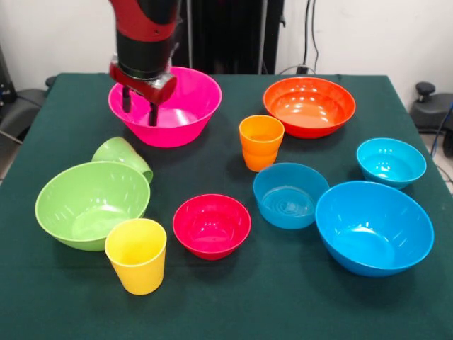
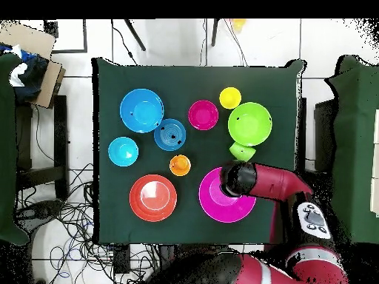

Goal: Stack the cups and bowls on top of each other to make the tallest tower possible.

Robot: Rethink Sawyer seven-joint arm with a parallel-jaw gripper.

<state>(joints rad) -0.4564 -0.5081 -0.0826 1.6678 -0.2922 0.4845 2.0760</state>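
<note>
Pink bowl point(image 1: 166, 106), front view: gripper point(image 1: 139, 103) hangs inside its rim at 9 o'clock, two dark fingers point(image 1: 126, 99) parted, nothing between them — both inside the bowl, not straddling the wall. Green cup point(image 1: 122, 157) lies tipped against the light green bowl point(image 1: 92, 204); yellow cup point(image 1: 136, 255) and orange cup point(image 1: 260, 142) stand upright. Nothing stacked yet.

Overhead view: arm point(image 2: 270, 182) covers the pink bowl's 2 o'clock edge. Orange bowl point(image 2: 152, 197), blue bowl point(image 2: 141, 110), red bowl point(image 2: 203, 115) sit apart.
</note>
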